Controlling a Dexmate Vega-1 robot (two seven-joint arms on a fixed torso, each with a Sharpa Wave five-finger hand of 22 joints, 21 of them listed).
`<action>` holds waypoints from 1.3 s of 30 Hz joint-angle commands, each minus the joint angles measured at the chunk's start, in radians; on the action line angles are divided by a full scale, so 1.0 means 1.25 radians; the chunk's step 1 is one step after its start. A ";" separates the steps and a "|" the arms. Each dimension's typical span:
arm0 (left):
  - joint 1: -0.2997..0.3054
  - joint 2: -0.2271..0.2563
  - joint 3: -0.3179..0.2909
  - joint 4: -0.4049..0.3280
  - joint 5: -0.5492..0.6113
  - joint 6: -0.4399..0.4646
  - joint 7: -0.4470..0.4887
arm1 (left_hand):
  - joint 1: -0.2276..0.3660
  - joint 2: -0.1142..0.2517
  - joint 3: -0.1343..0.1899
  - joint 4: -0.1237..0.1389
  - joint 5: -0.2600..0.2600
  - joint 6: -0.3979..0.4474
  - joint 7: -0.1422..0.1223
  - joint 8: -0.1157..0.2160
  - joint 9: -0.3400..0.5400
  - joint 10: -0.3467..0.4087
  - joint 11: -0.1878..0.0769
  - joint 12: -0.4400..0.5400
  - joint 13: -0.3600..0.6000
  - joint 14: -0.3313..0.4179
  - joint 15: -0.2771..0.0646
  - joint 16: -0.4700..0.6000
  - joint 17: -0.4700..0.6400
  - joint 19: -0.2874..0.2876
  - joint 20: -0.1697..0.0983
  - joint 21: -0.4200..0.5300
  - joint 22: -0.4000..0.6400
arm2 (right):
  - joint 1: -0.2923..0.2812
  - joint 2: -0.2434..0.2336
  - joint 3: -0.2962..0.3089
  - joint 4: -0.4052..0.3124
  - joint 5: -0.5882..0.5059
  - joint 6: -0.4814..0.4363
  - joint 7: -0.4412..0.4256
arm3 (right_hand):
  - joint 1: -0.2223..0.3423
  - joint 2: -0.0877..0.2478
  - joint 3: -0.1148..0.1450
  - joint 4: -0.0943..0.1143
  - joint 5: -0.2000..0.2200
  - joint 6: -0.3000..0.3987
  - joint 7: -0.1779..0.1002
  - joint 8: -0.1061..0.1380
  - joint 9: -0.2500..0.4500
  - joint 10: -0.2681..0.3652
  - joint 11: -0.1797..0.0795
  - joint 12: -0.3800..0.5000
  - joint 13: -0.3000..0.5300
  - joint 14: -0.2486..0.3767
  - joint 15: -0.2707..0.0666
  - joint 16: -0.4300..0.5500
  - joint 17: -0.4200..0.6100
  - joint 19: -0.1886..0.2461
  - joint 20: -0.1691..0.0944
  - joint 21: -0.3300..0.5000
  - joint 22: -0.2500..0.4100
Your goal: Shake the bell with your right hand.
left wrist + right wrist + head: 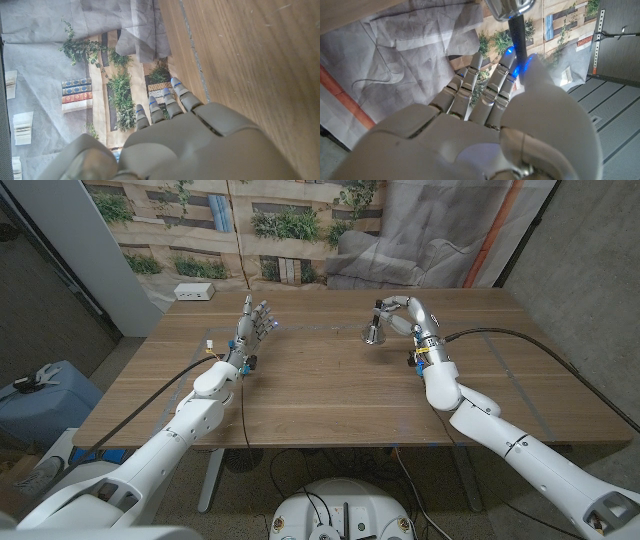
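Silver metal bell with a dark stick handle [375,330] is already picked up: right hand [398,313] pinches the handle, bell hanging just above the wooden table [330,390], near its far edge, mouth tilted. Grasp looks done; shaking itself is left, judging by this. Left hand [254,326], well apart from bell, holds nothing, fingers apart; no readable labels or writing.

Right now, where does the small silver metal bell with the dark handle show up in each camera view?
Head view: small silver metal bell right of centre, far side of the table, held by the right hand.
Left wrist view: not visible.
Right wrist view: bell at top, handle pinched.
Shared landmark: grey draped cloth.
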State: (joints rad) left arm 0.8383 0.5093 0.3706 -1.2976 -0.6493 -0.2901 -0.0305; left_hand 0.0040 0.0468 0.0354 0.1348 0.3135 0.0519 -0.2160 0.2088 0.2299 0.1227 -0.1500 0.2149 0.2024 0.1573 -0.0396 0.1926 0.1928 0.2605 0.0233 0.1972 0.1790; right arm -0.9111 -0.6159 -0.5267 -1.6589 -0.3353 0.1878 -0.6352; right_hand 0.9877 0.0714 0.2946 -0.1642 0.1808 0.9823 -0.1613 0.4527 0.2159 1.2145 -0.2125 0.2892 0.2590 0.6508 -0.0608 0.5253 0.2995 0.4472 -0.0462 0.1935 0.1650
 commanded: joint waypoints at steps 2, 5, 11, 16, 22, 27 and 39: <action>0.000 0.000 0.000 0.000 0.000 0.000 0.000 | -0.001 0.007 -0.001 0.004 0.005 0.000 -0.005 0.005 0.004 0.002 -0.004 0.004 0.004 0.005 -0.077 0.005 0.004 0.006 -0.002 0.005 0.004 | 0.044 0.004 -0.034 0.079 -0.166 0.035 -0.107 | 0.021 0.014 -0.001 0.000 0.000 0.013 -0.018 0.006 0.003 -0.006 -0.001 -0.002 0.004 0.003 -0.130 -0.002 0.003 0.002 -0.056 0.000 0.004; 0.000 0.000 0.000 0.000 0.000 0.000 0.000 | -0.001 0.007 -0.001 0.004 0.005 0.000 -0.005 0.005 0.004 0.002 -0.004 0.004 0.004 0.005 -0.078 0.004 0.004 0.006 -0.002 0.005 0.004 | 0.060 0.005 -0.049 0.099 -0.211 0.032 -0.138 | 0.023 0.015 -0.001 0.000 0.000 0.015 -0.020 0.007 0.003 -0.007 -0.001 -0.002 0.006 0.002 -0.131 -0.002 0.003 0.002 -0.056 0.000 0.004; 0.000 0.000 0.000 0.000 0.000 0.000 0.000 | -0.001 0.007 -0.001 0.004 0.005 0.001 -0.005 0.005 0.004 0.002 -0.005 0.004 0.004 0.005 -0.077 0.005 0.004 0.006 -0.001 0.005 0.004 | 0.093 0.003 -0.081 0.136 -0.277 0.029 -0.185 | 0.027 0.015 -0.002 -0.001 -0.001 0.014 -0.023 0.007 0.004 -0.008 -0.002 -0.001 0.009 0.003 -0.133 -0.001 0.005 0.003 -0.056 0.001 0.004; 0.000 0.000 0.000 0.000 0.000 0.000 0.000 | -0.001 0.007 -0.001 0.004 0.005 0.000 -0.005 0.005 0.004 0.002 -0.005 0.004 0.004 0.005 -0.077 0.004 0.004 0.006 -0.002 0.005 0.004 | 0.116 0.000 -0.105 0.156 -0.326 0.014 -0.220 | 0.029 0.016 -0.002 0.000 -0.002 0.016 -0.025 0.008 0.004 -0.010 -0.002 -0.001 0.011 0.005 -0.133 -0.001 0.006 0.003 -0.058 0.001 0.004; 0.000 0.000 0.000 0.000 0.000 0.000 0.000 | -0.001 0.006 -0.001 0.004 0.005 0.000 -0.005 0.005 0.004 0.003 -0.005 0.005 0.004 0.005 -0.077 0.004 0.004 0.006 -0.002 0.005 0.004 | 0.116 -0.002 -0.107 0.144 -0.280 0.005 -0.182 | 0.029 0.016 -0.003 0.001 -0.003 0.015 -0.029 0.008 0.004 -0.011 -0.002 -0.001 0.013 0.003 -0.132 -0.004 0.005 0.004 -0.058 0.001 0.004; 0.000 0.000 0.000 0.000 0.000 0.000 0.000 | -0.001 0.006 -0.001 0.004 0.005 0.000 -0.005 0.005 0.003 0.002 -0.005 0.004 0.004 0.005 -0.078 0.004 0.004 0.006 -0.002 0.005 0.004 | 0.103 0.007 -0.091 0.128 -0.203 0.004 -0.134 | 0.030 0.017 -0.003 0.001 -0.003 0.014 -0.030 0.008 0.004 -0.015 -0.002 -0.002 0.014 0.003 -0.133 -0.006 0.005 0.004 -0.058 0.001 0.004; 0.000 0.000 0.000 0.000 0.000 0.000 0.000 | -0.001 0.007 0.000 0.004 0.005 0.000 -0.005 0.005 0.003 0.002 -0.003 0.004 0.004 0.005 -0.078 0.004 0.004 0.006 -0.002 0.005 0.004 | 0.063 0.016 -0.042 0.080 -0.031 0.000 -0.009 | 0.029 0.017 -0.006 0.003 -0.002 0.012 -0.024 0.009 0.005 -0.014 -0.002 -0.001 0.019 0.002 -0.132 -0.009 0.005 0.004 -0.057 0.001 0.004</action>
State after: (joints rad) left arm 0.8379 0.5093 0.3706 -1.2974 -0.6494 -0.2899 -0.0306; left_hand 0.0039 0.0468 0.0353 0.1348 0.3135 0.0519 -0.2161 0.2088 0.2299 0.1227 -0.1500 0.2149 0.2024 0.1573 -0.0395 0.1927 0.1928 0.2605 0.0233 0.1972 0.1790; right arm -0.7940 -0.6042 -0.6244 -1.5107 -0.5436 0.1977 -0.7695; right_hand 0.9996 0.0597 0.2904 -0.1601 0.1768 0.9754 -0.1682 0.4582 0.2159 1.1982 -0.2178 0.2891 0.2766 0.6508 -0.0608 0.5174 0.3042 0.4472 -0.0463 0.1935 0.1650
